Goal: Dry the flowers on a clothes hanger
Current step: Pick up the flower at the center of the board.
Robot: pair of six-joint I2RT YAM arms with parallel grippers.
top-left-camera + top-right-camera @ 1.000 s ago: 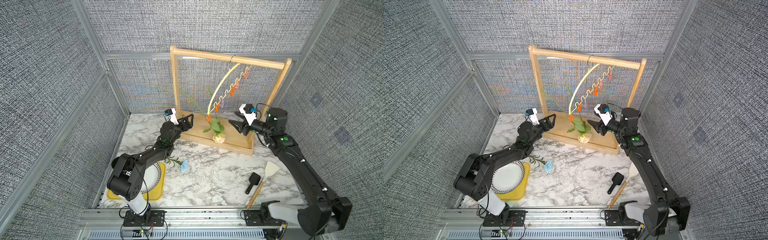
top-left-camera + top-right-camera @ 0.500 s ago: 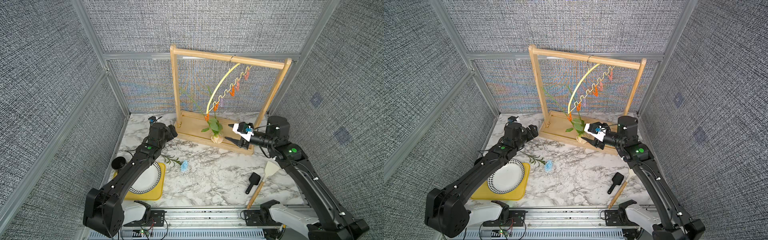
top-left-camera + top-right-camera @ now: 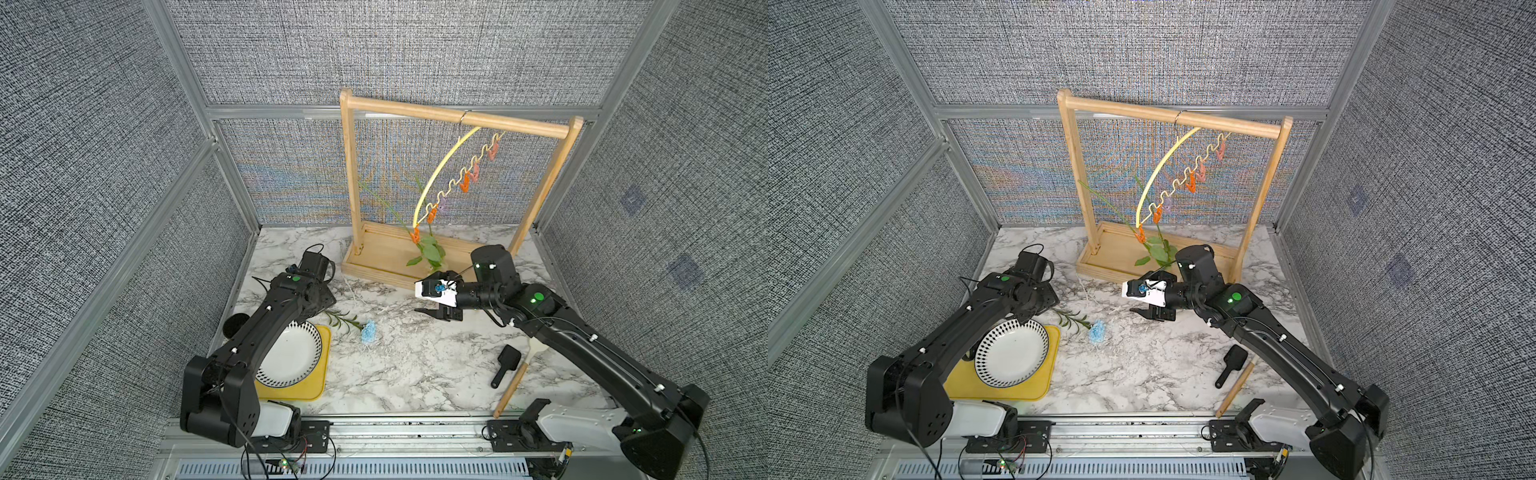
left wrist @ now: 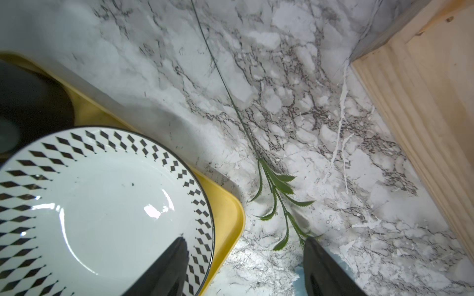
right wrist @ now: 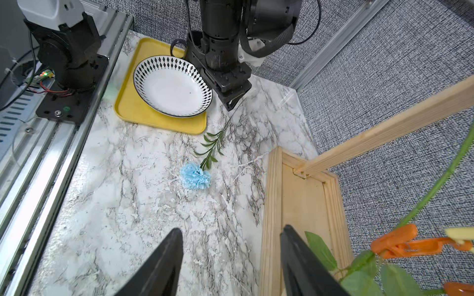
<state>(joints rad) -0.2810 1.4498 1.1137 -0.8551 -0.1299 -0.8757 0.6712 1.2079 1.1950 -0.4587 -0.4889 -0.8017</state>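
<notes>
1. Target: blue flower (image 3: 368, 332), lying flat on the worktop (image 3: 415, 374), left of centre. The other two flowers (image 3: 430, 251) hang at the clips (image 3: 414, 237) on the low left end of the hanger (image 3: 440, 168), which hangs tilted from the rack (image 3: 415, 110). Their blooms are mostly hidden behind the right arm (image 3: 582, 336).
2. Long axis is diagonal. The bloom is at the near-right end, the leaves are mid-way, and the bare stem runs far-left under the left arm (image 3: 266, 328).
3. Left hand (image 4: 244, 241) sits right above the stem, so it is the nearer one by far. Its fingers are apart with nothing between them. It looks clear of the worktop, though I can't be sure.
4. In the left wrist view the stem slants across the finger gap, so closing should pinch it. The leafy part ends under one finger rather than centred, so I'd expect a small sideways shift before going down.
5. Left arm pose: it stretches from its near-left base toward the far side, wrist folded, hand pointing down.
6. Right hand (image 5: 232, 230) is right of the bloom, just in front of the rack base and apart from the flower. Its fingers are apart and empty. The forearm is about level and the hand points left.
7. Risk: the tray (image 4: 228, 210) and plate (image 4: 164, 153) lie just beside the stem on its near-left side, so a finger could catch the tray edge. A thin stem flat on marble may also slip out of the pinch.
</notes>
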